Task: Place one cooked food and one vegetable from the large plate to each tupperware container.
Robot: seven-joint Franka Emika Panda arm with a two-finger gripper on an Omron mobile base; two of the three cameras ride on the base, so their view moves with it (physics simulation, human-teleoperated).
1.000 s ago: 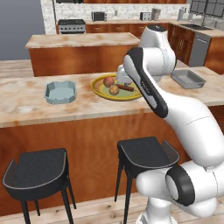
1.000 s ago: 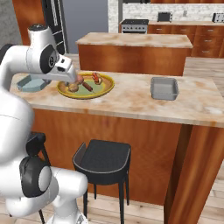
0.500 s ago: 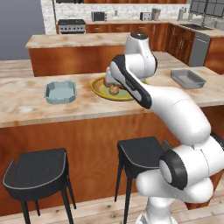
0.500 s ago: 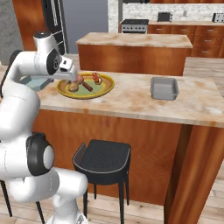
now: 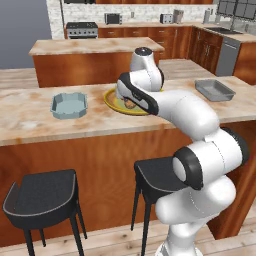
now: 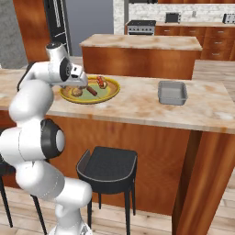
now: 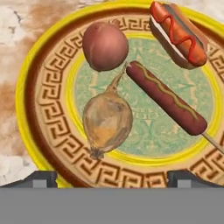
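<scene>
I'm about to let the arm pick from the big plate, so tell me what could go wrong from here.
The onion, potato and corn dog lie close together on the large plate, so the open gripper could nudge a neighbour as it closes.
The round onion and potato may roll or slip from the fingers.
The two containers sit far apart, the blue-grey tray and the dark tray, so each carry is a long swing with drop risk.
</scene>
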